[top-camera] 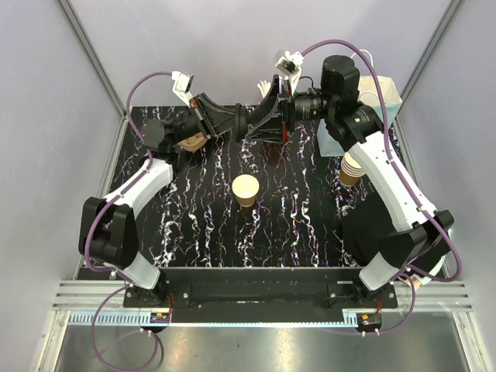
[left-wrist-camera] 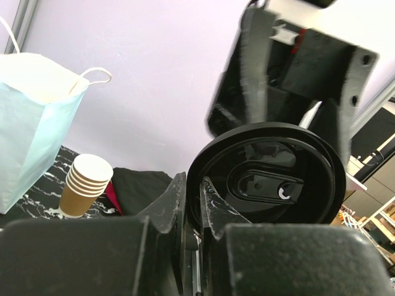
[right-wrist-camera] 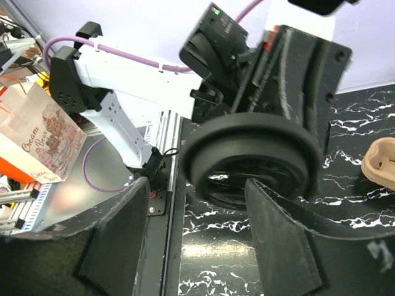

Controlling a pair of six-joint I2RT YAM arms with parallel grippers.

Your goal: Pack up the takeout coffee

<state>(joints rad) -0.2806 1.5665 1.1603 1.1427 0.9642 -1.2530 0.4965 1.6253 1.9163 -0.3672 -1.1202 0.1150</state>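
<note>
Takeout coffee (top-camera: 246, 188): a small tapered paper cup, tan-brown and unprinted, with its mouth open and a pale inside showing.
Where it stands: upright on the black marbled table (top-camera: 201, 225), at the middle of the top view, nothing touching it.
Cup against grippers: both grippers meet at the upper centre of the top view. The cup sits lower in the frame, well apart from them and held by neither. It shows in neither wrist view.
Left gripper (left-wrist-camera: 192, 185): clamped on a black plastic lid (left-wrist-camera: 265, 176). The fingers pinch the lower left of its rim, and the lid stands on edge with its sip-hole face toward the left wrist camera.
Right gripper (right-wrist-camera: 197, 197): jaws apart, one finger on either side of the same lid. One pad stands in front of its lower right rim, but I cannot tell whether it touches.
Stack of brown cups (top-camera: 353, 167): nested, at the right of the top view, just beside the right arm and well apart from the single cup.
Pale blue paper bag (top-camera: 384, 101): upright with white handles at the upper right of the top view, partly hidden behind the right arm.
Tan moulded piece (right-wrist-camera: 379, 163): on the table at the right edge of the right wrist view — too little shows to name it.
</note>
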